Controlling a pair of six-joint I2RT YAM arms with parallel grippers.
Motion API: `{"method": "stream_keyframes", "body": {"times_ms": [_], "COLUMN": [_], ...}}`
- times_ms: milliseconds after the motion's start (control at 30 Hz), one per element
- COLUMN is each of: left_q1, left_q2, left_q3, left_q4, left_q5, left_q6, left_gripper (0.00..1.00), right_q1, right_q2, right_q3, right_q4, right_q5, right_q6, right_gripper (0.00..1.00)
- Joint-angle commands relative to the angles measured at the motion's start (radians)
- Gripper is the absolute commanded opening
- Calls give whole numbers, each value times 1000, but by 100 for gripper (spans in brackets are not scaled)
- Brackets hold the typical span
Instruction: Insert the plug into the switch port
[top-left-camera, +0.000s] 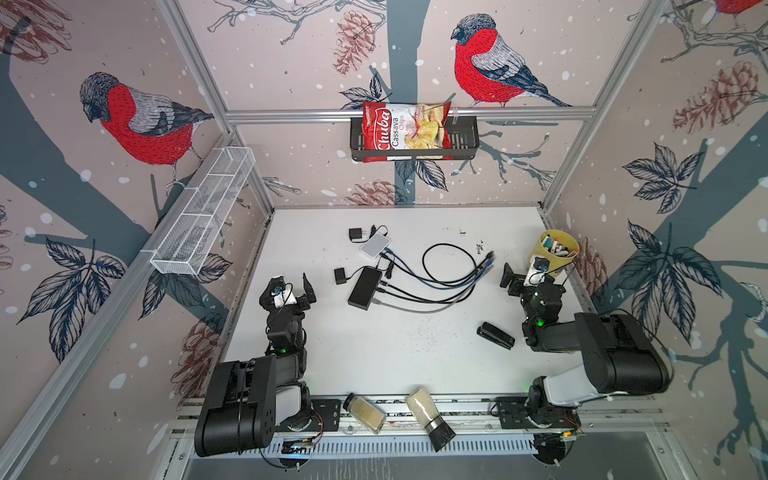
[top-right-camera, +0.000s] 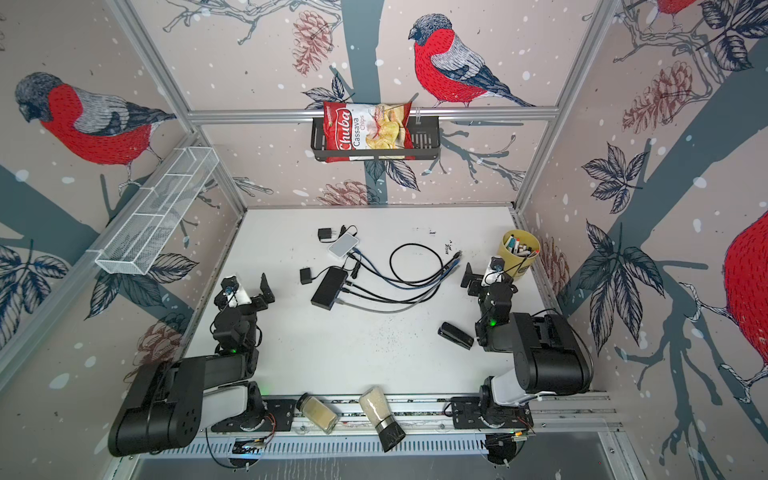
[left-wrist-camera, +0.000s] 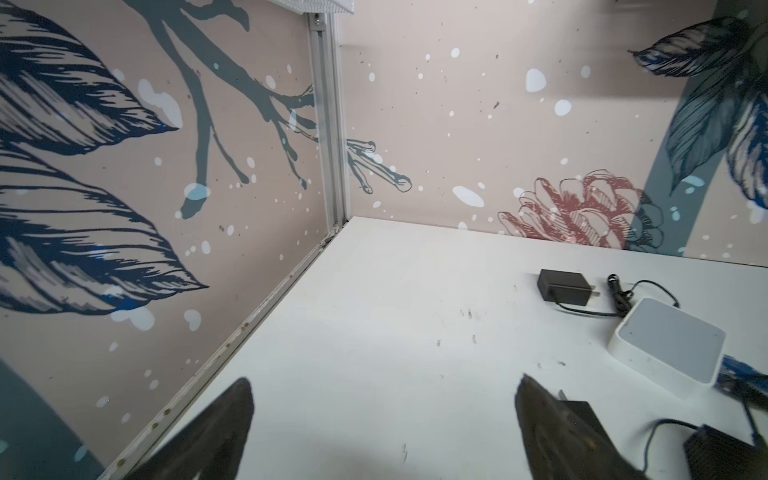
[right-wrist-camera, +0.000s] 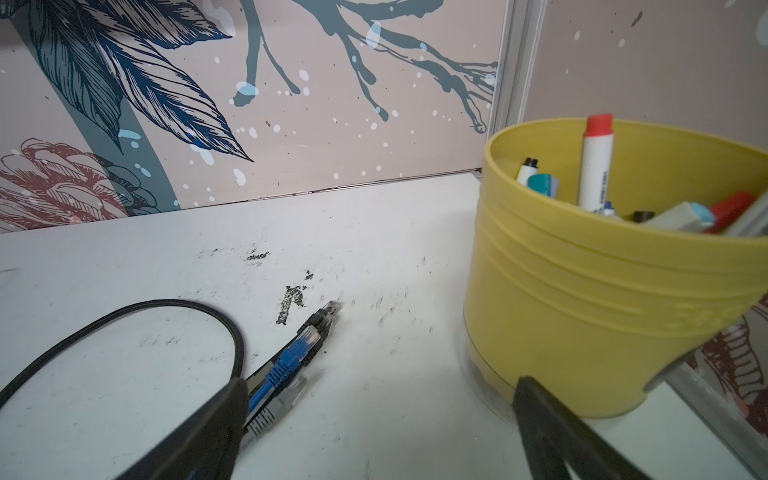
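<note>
The loose Ethernet plugs (top-left-camera: 489, 258) lie bunched on the table (top-left-camera: 374, 357) at the free ends of a fan of cables. The right wrist view shows a blue plug (right-wrist-camera: 291, 357) between a black plug (right-wrist-camera: 324, 316) and a grey plug (right-wrist-camera: 266, 415), none of them held. The cables' other ends run to a black switch (top-left-camera: 365, 288) and a white switch (top-left-camera: 375, 245), side by side near the table's middle. I cannot tell which port is meant.

The layout looks deliberate. The plugs lie nearest the right arm and the switches nearer the left, so one arm can probably carry a plug while the other steadies a switch. The right gripper (right-wrist-camera: 378, 399) hovers just beside the plugs, jaws spread wide and empty. The left gripper (left-wrist-camera: 384, 399) is just as wide and empty, over bare table short of the white switch.

A power adapter (top-left-camera: 355, 234) lies by the white switch and a second adapter (top-left-camera: 340, 275) by the black one. A yellow cup of markers (right-wrist-camera: 582, 299) stands close to the right gripper, and a stapler (top-left-camera: 495, 335) lies nearer the front.

The table is white and scuffed. The walls around it are papered with bullfinches and pine cones, and a chips bag (top-left-camera: 405, 126) sits in a basket (top-left-camera: 467, 143) on the back wall.
</note>
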Motion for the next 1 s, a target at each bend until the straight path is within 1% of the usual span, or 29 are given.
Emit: {"method": "stream_keyframes", "body": {"times_ms": [0,33,67,133,167,233,267,300,367,400,433,467,500,533,600,967], "left_q1": [7,8,7,8,10,8,13,14,8,-16,-44,-87,-111,-115,-115,-115], "left_q2": [26,56,91,171,231,358,417,369,298,298,310,319,311,311,324,322], "left_q3": [15,12,4,-6,-12,-17,-12,-3,86,140,180,199,197,195,189,187], "left_q4": [28,69,122,207,282,460,531,428,175,76,18,-10,-21,-13,18,18], "left_q5": [202,225,208,134,134,219,247,245,269,244,206,125,73,65,59,58], "left_q6": [-100,-77,-71,-107,-112,-71,-81,-70,-45,-27,0,27,43,44,40,40], "left_gripper": [97,97,97,97,97,98,99,98,98,98,98,98,98,98,98,98], "right_q1": [-1,0,-1,-1,-1,0,-1,0,0,-1,-1,0,-1,-1,-1,0], "right_q2": [-2,-2,-2,-2,-2,-2,-3,-3,-3,-2,-2,-1,-2,-2,-2,1], "right_q3": [4,4,4,4,4,4,4,4,5,4,6,4,4,5,4,5], "right_q4": [5,7,5,6,6,6,5,7,5,7,3,8,5,5,4,8], "right_q5": [8,8,8,7,8,7,8,7,7,7,6,7,7,6,6,-9], "right_q6": [18,19,18,19,19,19,19,19,19,19,19,19,19,19,19,11], "right_gripper": [99,100,100,100,99,100,99,99,100,100,99,100,100,99,100,99]}}
